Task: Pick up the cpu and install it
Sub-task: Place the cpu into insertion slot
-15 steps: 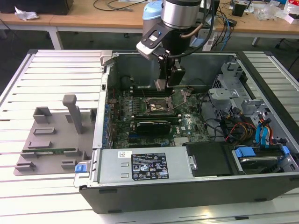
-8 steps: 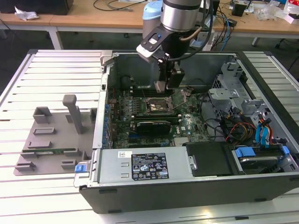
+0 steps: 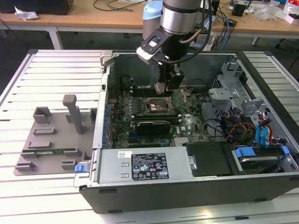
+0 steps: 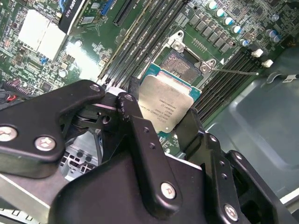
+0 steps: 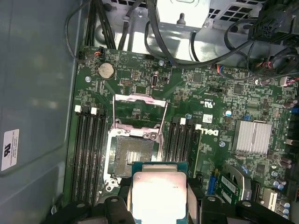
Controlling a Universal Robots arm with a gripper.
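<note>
gripper (image 4: 161,107): the black fingers (image 4: 140,126) are closed in on two sides of the chip and hold it tight.
cpu (image 5: 159,193): a small silver square with a green edge, held flat between the fingers, up in the air.
where: over the green board (image 5: 140,84) inside the open computer case (image 3: 187,196), close to the socket (image 5: 133,156) but not in it.
socket: its metal frame is flipped open and the dark square inside is bare.
arm (image 3: 180,18): it reaches down into the middle of the case in the exterior view.

An open computer case (image 3: 187,198) sits beside a grey tray (image 3: 56,140) (on the exterior view's left).
</note>
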